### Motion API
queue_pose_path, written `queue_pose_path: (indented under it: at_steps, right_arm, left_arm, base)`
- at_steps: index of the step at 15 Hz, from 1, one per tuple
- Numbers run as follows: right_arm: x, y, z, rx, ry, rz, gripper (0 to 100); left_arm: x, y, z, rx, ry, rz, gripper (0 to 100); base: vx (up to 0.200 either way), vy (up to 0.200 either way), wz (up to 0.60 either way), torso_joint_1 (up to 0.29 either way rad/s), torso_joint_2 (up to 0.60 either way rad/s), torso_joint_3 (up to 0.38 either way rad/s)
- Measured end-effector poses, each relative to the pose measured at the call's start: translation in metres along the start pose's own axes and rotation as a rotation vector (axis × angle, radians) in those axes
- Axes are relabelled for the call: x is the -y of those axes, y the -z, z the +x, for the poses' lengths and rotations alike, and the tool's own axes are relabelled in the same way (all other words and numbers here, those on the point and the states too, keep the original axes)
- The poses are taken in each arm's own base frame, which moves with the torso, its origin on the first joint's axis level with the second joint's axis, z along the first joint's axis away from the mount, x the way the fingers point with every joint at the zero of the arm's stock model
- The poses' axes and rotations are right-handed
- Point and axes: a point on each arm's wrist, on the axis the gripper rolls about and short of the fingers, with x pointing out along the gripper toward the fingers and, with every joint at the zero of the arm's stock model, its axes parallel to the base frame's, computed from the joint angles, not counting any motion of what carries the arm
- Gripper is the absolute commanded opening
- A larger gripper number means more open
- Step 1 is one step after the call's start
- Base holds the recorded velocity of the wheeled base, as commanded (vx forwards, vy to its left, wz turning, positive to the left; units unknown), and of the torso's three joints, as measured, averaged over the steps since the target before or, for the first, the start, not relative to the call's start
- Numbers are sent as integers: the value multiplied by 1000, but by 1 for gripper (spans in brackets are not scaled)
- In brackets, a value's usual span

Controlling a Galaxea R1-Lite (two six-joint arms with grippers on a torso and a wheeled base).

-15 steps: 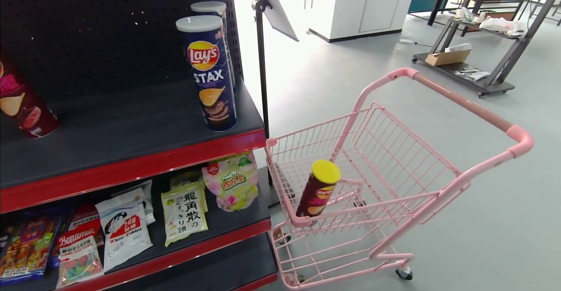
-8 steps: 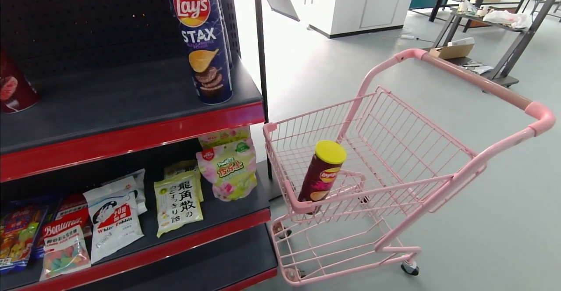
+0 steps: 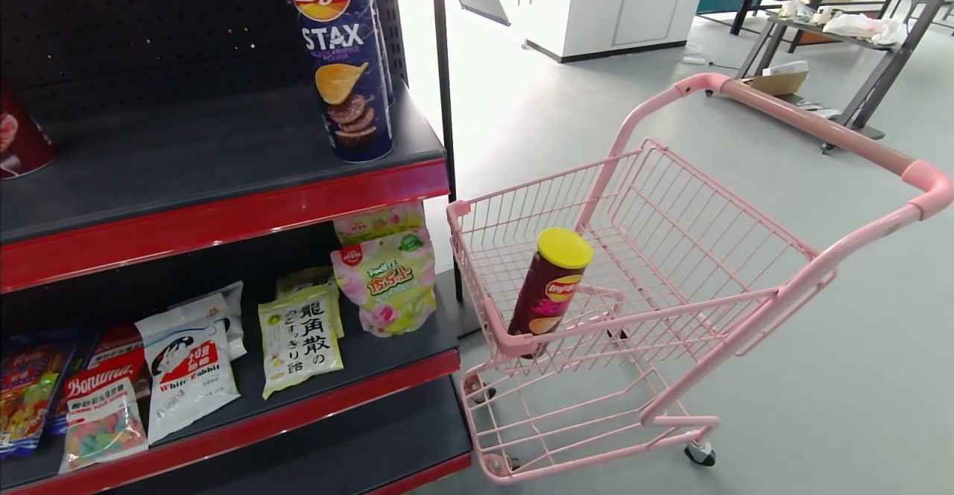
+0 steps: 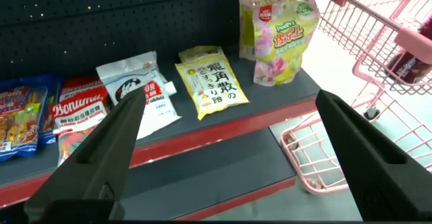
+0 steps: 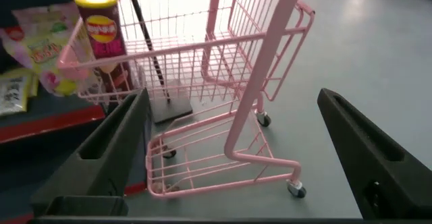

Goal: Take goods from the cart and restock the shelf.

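Note:
A pink cart [image 3: 775,297] stands on the floor right of the shelf [image 3: 186,167]. In its basket, at the corner nearest the shelf, a maroon chip can [image 3: 551,286] with a yellow lid stands upright. The can [image 5: 101,35] and the cart [image 5: 263,69] lie ahead of my right gripper [image 5: 233,92], which is open, holds nothing and is well short of the cart. My left gripper [image 4: 231,96] is open and holds nothing. It faces the lower shelf's snack bags [image 4: 210,82], with the cart [image 4: 364,21] off to one side.
A tall blue chip can [image 3: 346,70] stands at the upper shelf's right end, and another maroon can [image 3: 19,133] at its left edge. Several snack bags [image 3: 298,338] lie on the lower shelf. A black pole stand [image 3: 445,107] rises between shelf and cart. Open grey floor surrounds the cart.
The whole head view has shifted, so the camera has moved: shelf items sit higher in the picture and the cart looks nearer. The can and cart keep their places relative to the shelf.

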Motion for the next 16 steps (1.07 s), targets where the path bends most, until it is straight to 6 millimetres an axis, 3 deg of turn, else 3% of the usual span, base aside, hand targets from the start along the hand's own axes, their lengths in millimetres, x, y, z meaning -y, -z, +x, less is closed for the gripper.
queue_pose_path:
  at_steps: [2, 3, 4, 6, 8, 10, 13, 16]
  right_arm:
    - [-2, -45, 11, 7, -60, 47, 100]
    - [-3, -69, 27, -11, -107, 67, 100]
    - [-5, -90, 52, -34, -157, 84, 100]
    - [-13, -113, 109, -76, -256, 106, 100]
    - [-29, -108, 169, -176, -374, 126, 100]
    - [-52, -88, 219, -269, -490, 138, 100]
    - [-81, -59, 260, -338, -589, 140, 100]
    - [-101, -34, 278, -386, -639, 136, 100]
  left_arm:
    - [0, 0, 0, 0, 0, 0, 100]
    - [0, 0, 0, 0, 0, 0, 100]
    - [0, 0, 0, 0, 0, 0, 100]
    - [0, 0, 0, 0, -1, 0, 100]
    - [0, 0, 0, 0, -2, 0, 100]
    - [0, 0, 0, 0, -2, 0, 100]
    - [0, 0, 0, 0, -2, 0, 100]
    - [0, 0, 0, 0, -4, 0, 100]
  base:
    - [0, 0, 0, 0, 0, 0]
    - [0, 0, 0, 0, 0, 0]
    - [0, 0, 0, 0, 0, 0]
    - [0, 0, 0, 0, 0, 0]
    - [0, 0, 0, 0, 0, 0]
    - [0, 0, 0, 0, 0, 0]
    - [0, 0, 0, 0, 0, 0]
    - [0, 0, 0, 0, 0, 0]
